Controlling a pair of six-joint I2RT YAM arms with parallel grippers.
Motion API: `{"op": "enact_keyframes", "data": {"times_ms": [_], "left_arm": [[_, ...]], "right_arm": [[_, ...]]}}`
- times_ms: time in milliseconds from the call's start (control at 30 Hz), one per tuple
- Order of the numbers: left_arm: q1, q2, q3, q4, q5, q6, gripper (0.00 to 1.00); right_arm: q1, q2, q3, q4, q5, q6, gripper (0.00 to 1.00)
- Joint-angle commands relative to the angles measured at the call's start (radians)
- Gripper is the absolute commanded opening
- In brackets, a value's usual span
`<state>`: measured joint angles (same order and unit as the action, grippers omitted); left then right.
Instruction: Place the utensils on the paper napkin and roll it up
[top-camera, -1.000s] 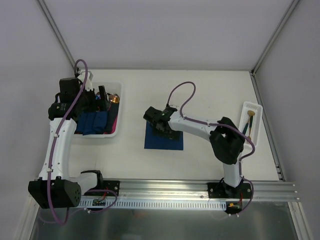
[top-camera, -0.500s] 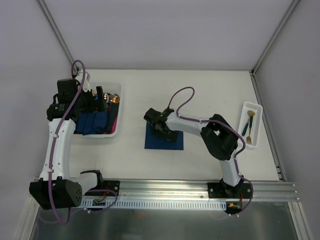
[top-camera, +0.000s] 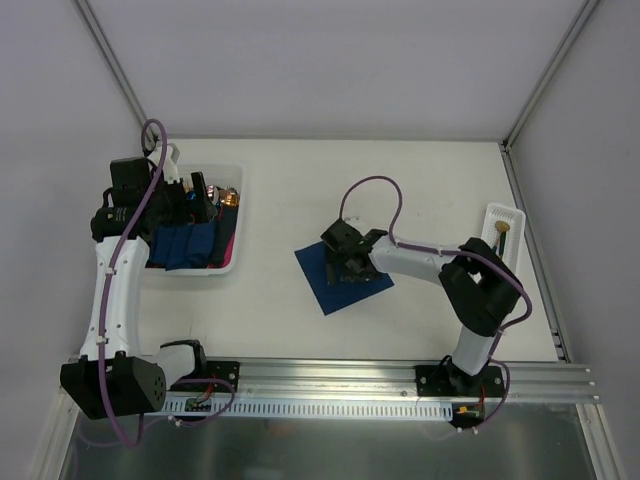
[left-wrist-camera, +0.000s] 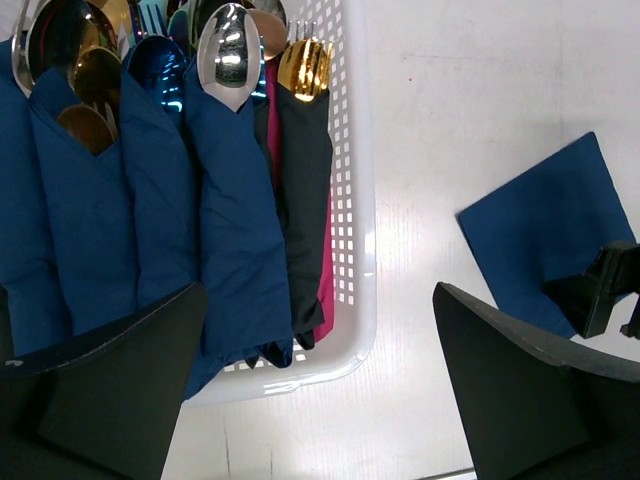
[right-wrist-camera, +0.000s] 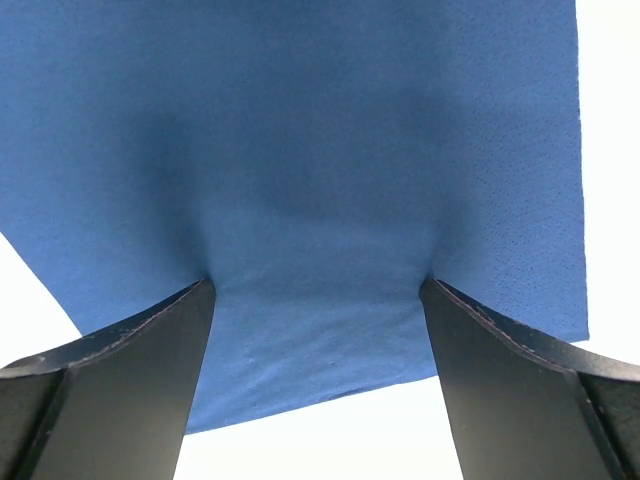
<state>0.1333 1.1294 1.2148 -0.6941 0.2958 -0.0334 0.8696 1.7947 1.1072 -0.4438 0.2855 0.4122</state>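
The navy paper napkin (top-camera: 320, 282) lies flat mid-table, turned askew like a diamond. My right gripper (top-camera: 349, 266) is open, both fingertips pressed down on it; in the right wrist view the napkin (right-wrist-camera: 300, 120) fills the frame between the spread fingers (right-wrist-camera: 130, 370), gripper (right-wrist-camera: 315, 287) empty. The utensils (top-camera: 501, 228) lie in a narrow white tray (top-camera: 511, 213) at the far right, mostly hidden by my right arm. My left gripper (top-camera: 203, 190) hovers open and empty over the white basket; in the left wrist view (left-wrist-camera: 318, 300) it sits above the basket's near rim, and the napkin (left-wrist-camera: 545, 240) shows at the right.
A white basket (top-camera: 237, 225) at the left holds several dark blue rolls (left-wrist-camera: 230, 200) with shiny spoon and fork heads (left-wrist-camera: 228, 55) and a pink cloth. An aluminium rail (top-camera: 330, 375) runs along the near edge. Frame posts stand at the back corners.
My right gripper has dragged the napkin, turning it counterclockwise and shifting it slightly right; the right elbow swung right over the utensil tray. The left arm has barely moved.
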Motion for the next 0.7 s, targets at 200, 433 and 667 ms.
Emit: {"op": "enact_keyframes", "data": {"times_ms": [200,433,667], "left_arm": [[0.019,0.015,0.043,0.001,0.106,0.033,0.99],[0.020,-0.014,0.035,-0.001,0.121,0.076,0.99],[0.022,-0.025,0.031,0.001,0.126,0.090,0.99]], "right_arm": [[-0.099,0.043,-0.043,-0.029,-0.069,-0.493,0.89],[-0.147,0.052,0.019,-0.027,-0.103,-0.547,0.91],[-0.181,0.014,0.072,-0.059,-0.132,-0.549,0.93]]}}
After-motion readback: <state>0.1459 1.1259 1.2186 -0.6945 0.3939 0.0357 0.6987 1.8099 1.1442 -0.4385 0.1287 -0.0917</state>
